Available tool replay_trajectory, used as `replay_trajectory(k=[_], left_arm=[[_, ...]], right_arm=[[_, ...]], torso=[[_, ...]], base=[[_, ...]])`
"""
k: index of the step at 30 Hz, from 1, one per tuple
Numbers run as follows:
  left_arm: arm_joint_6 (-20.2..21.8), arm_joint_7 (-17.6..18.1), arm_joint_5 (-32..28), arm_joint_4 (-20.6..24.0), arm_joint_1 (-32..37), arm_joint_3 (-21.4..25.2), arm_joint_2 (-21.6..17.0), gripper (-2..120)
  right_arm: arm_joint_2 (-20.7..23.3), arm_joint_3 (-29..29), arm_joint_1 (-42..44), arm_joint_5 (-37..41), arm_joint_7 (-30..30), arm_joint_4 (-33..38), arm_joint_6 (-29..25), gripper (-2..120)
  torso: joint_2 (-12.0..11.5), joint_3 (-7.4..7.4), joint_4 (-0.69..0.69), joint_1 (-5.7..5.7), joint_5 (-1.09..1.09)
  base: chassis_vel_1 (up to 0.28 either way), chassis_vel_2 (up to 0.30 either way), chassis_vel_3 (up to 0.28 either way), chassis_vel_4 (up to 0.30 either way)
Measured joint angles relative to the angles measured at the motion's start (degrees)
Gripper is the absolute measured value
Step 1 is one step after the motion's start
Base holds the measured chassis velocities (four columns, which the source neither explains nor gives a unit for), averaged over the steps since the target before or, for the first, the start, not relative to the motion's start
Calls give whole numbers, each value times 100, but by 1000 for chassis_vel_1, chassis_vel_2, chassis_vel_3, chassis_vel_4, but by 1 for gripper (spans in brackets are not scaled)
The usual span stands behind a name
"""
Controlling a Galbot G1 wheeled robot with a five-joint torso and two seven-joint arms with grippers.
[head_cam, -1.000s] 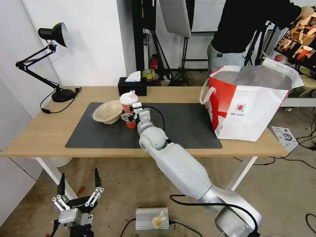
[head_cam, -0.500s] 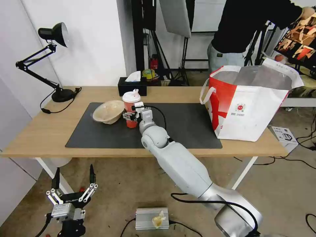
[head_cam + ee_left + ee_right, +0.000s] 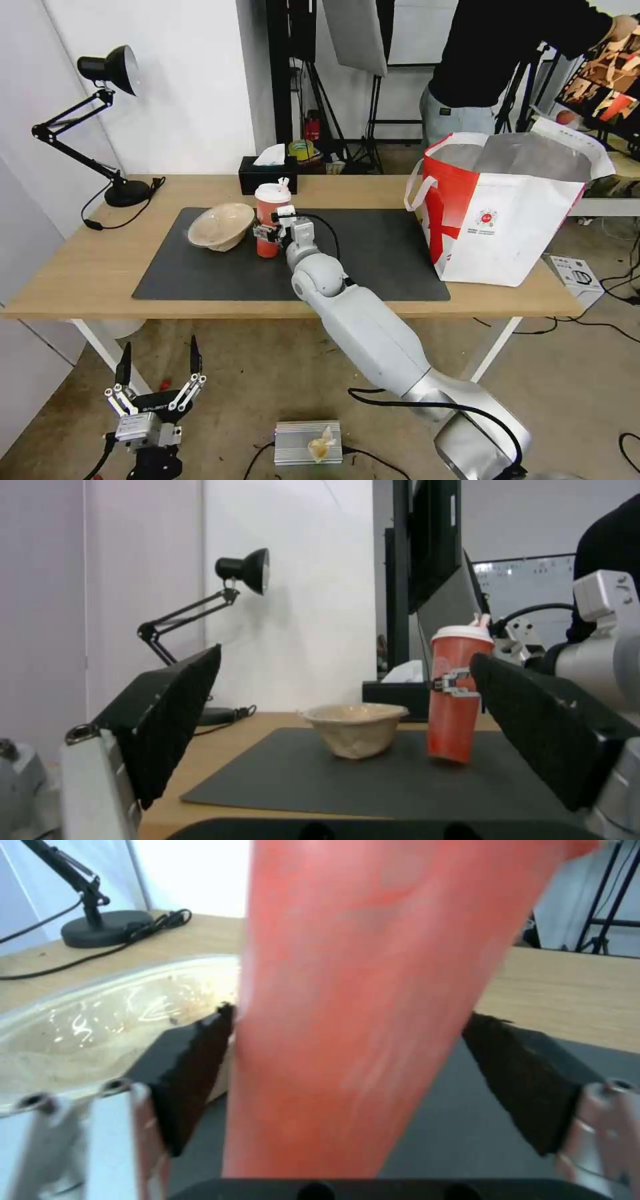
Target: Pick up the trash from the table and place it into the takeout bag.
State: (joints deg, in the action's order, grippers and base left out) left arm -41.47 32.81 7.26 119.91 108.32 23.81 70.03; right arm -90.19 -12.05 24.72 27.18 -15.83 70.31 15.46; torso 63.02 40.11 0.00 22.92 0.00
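Left gripper [image 3: 157, 387]: parked low at 7 o'clock below the table [image 3: 80, 273] edge, fingers spread, holding nothing. Right gripper [image 3: 268, 233]: closing around the red cup [image 3: 271, 217], which appears still on the grey mat [image 3: 373, 257]; beige bowl [image 3: 220, 227] beside it at 9 o'clock. Step in hand: the grasp; next calls for a lift and an upright carry toward 2 o'clock, over the takeout bag's [image 3: 507, 227] rim.
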Motion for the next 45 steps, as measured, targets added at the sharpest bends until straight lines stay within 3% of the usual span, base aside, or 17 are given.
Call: replay_trajectory(k=[2, 9, 11, 14, 23, 30, 45], left_arm=[[0, 0, 1, 0, 1, 0, 0, 100], [0, -4, 33, -24, -12, -45, 48, 100], [0, -4, 35, -27, -13, -47, 49, 100], [0, -4, 42, -46, -19, -53, 53, 100], [1, -8, 46, -64, -38, -60, 64, 100], [1, -8, 47, 9, 75, 56, 82, 100], [-27, 8, 42, 81, 85, 94, 184, 100]], right_arm=[[0, 2, 4, -1, 10, 0, -8, 79], [2, 0, 9, -10, 59, -16, -80, 49], [2, 0, 9, -11, 60, -17, -82, 47], [3, -9, 20, -18, 80, -18, -107, 33], [9, 12, 44, -33, 128, 103, -169, 7], [30, 120, -51, 8, 129, 340, -107, 3], [534, 112, -416, 597, 6, 1104, 157, 3]], torso=[[0, 0, 0, 0, 0], [0, 0, 0, 0, 0], [0, 0, 0, 0, 0], [0, 0, 0, 0, 0], [0, 0, 0, 0, 0], [0, 0, 0, 0, 0], [0, 0, 1, 0, 0]], base=[[0, 0, 0, 0], [0, 0, 0, 0], [0, 0, 0, 0], [0, 0, 0, 0], [0, 0, 0, 0], [0, 0, 0, 0], [0, 0, 0, 0]])
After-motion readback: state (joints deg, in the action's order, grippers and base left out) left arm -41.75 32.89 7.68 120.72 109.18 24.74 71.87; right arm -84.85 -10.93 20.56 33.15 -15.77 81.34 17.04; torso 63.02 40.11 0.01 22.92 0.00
